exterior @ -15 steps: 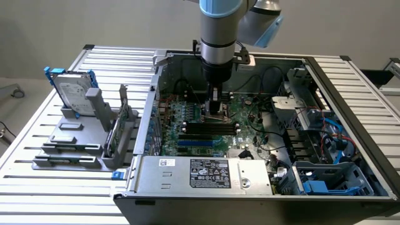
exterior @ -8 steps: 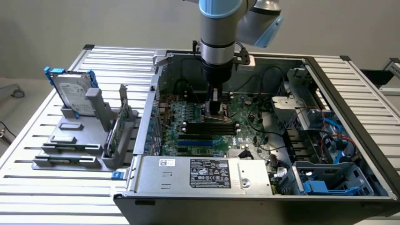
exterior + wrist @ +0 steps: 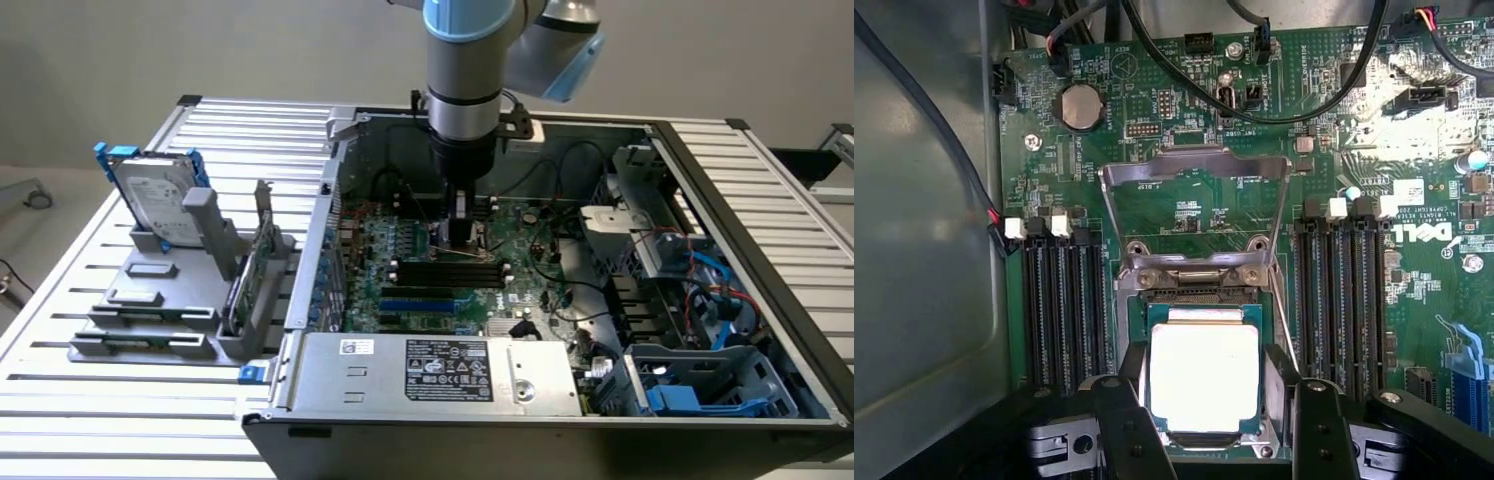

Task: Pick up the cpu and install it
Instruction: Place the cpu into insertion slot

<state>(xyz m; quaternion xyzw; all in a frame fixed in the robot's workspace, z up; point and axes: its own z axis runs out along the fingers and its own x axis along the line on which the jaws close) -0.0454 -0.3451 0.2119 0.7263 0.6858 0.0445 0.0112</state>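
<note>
arm reaches straight down into the open case (image 3: 747,200), gripper (image 3: 461,238) low over the middle of the board (image 3: 534,240)

from the wrist cam: cpu (image 3: 1204,378) w/ its shiny silver top sits square inside the socket (image 3: 1199,285) outline, edges lined up w/ the frame. gripper (image 3: 1204,400) has it grasped: one finger (image 3: 1134,420) tight against one side edge, the other tight against the opposite edge, no gap that i can see. jaws stand wide bc the chip is wide

the load plate (image 3: 1194,170) is swung up and open, clear of the socket, so nothing covers the chip. ram slots (image 3: 1059,300) run on both sides of the socket, empty as far as i can see

progress, as i judge it:
- pickup: done, chip is off the rack and in the claw
- carry to the board: done, it's at the socket
- placement: nearly there. can't tell if the chip is fully seated or a hair above the pins, the view is straight down
- not yet done: claw hasn't let go and the plate isn't shut over the chip

off to the exterior view's left the drive (image 3: 154,195) w/ blue brackets stands in its grey holder (image 3: 147,300), untouched and well apart from the work

i'd call it most of the way through, the fine end of the install is what's left
</note>
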